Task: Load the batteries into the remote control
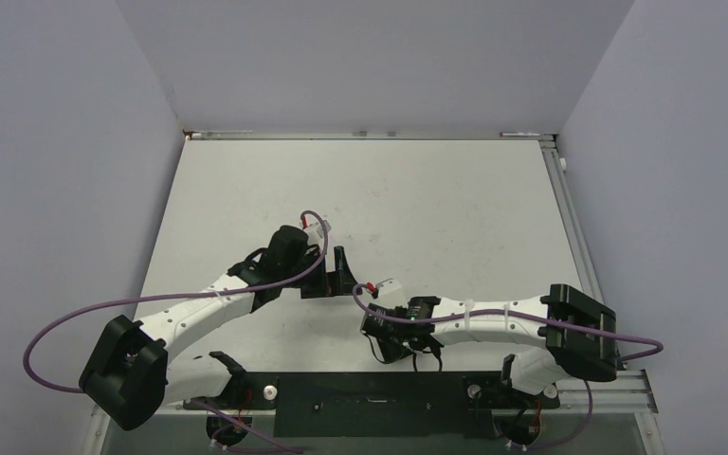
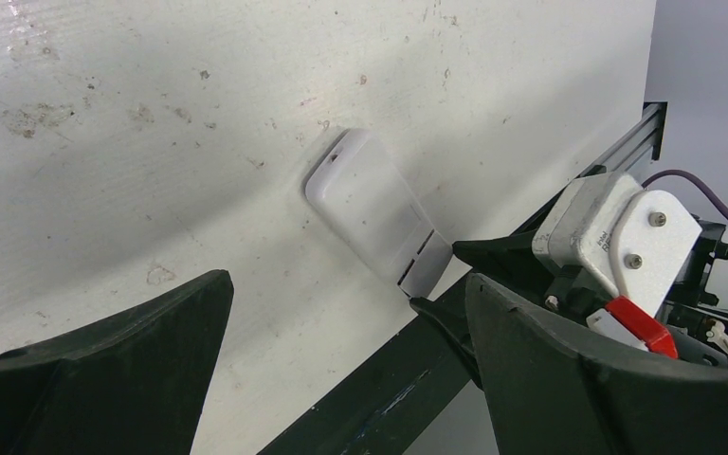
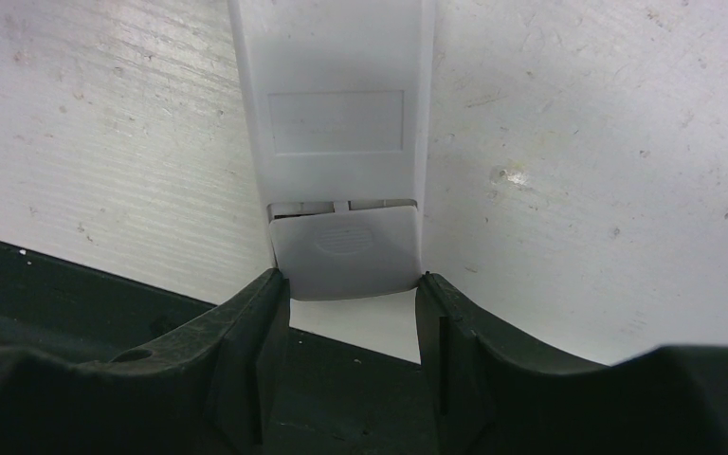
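The remote control [image 3: 341,123] lies on the table with its plain white back up, and the battery cover [image 3: 346,248] is at its near end. My right gripper [image 3: 351,284] is shut on that end, a fingertip touching each side. A thin gap shows above the cover. In the left wrist view the remote control [image 2: 370,204] lies ahead, its near end at the right gripper's black fingers [image 2: 493,261]. My left gripper [image 2: 346,284] stands wide open above the bare table, holding nothing. The batteries are out of view. The top view hides the remote under the right gripper [image 1: 384,341].
A black strip [image 2: 389,389] runs along the table's near edge, just behind the remote's gripped end. An aluminium rail [image 1: 569,218] borders the table's right side. Grey walls close in the left, back and right. Purple cables [image 1: 76,318] loop off both arms.
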Motion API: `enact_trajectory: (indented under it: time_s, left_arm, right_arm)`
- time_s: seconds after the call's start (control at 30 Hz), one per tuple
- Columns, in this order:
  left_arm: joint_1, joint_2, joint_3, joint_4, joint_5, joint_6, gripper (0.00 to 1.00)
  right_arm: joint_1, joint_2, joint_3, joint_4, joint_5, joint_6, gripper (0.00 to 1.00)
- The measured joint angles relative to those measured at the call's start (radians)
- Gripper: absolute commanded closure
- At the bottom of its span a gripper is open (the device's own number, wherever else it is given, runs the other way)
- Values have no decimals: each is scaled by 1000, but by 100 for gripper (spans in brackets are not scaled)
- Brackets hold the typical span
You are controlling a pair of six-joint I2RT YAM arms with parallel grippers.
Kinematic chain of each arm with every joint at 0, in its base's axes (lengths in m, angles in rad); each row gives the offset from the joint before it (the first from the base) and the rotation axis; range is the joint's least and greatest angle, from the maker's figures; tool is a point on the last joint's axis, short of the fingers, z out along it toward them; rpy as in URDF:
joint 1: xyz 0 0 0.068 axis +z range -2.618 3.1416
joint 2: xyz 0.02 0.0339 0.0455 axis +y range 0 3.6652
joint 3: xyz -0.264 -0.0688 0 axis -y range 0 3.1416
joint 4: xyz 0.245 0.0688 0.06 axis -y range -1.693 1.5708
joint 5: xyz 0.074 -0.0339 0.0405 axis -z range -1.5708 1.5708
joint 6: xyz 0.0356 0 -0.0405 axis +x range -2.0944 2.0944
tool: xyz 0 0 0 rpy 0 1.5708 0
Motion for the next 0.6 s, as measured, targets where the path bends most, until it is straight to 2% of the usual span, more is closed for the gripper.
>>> enact_trajectory:
  time_s: [0.6]
  left_arm:
    - [0, 0, 0, 0, 3, 1, 9]
  right_arm:
    - [0, -7, 16, -35, 18, 26, 69]
